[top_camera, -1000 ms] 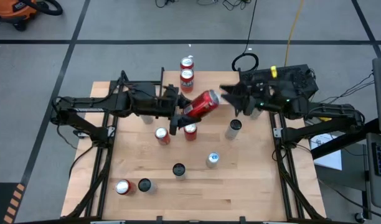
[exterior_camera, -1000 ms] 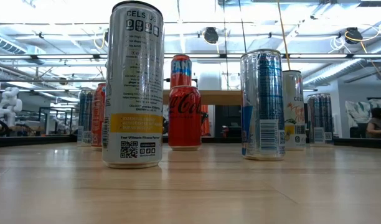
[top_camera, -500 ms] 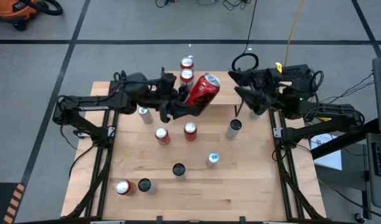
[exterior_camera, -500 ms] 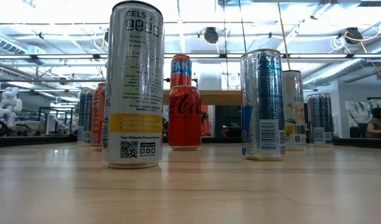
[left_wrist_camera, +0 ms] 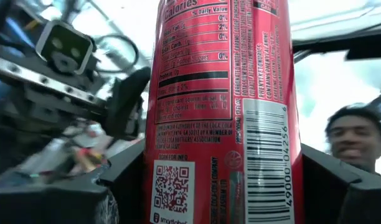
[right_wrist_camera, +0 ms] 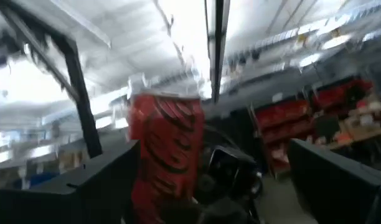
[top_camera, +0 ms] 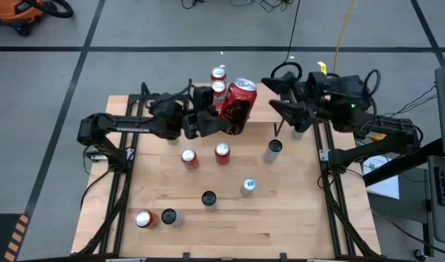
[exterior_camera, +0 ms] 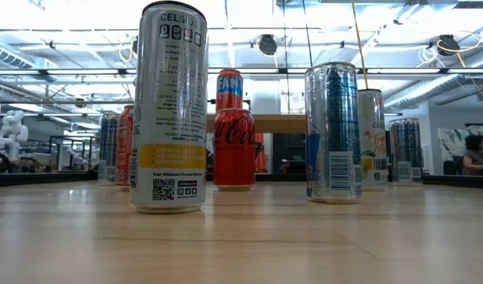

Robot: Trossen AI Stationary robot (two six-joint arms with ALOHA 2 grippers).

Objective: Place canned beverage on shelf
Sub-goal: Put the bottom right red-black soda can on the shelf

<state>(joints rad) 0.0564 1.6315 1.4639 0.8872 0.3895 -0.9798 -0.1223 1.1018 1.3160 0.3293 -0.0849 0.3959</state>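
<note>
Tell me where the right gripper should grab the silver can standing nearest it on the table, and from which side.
Grip the silver can around the upper part of its round wall, coming straight down with the right gripper, fingers either side. It stands upright and apart from the other cans, so the top is free. The left gripper is busy holding the red can beside the shelf.

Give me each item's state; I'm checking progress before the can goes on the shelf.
Red can: held off the table, tilted, in the left claw.
Left claw: shut on the red can.
Right claw: open, empty, near the table's far right edge.
Shelf: two cans on it.
Cans on table: upright, untouched.
</note>
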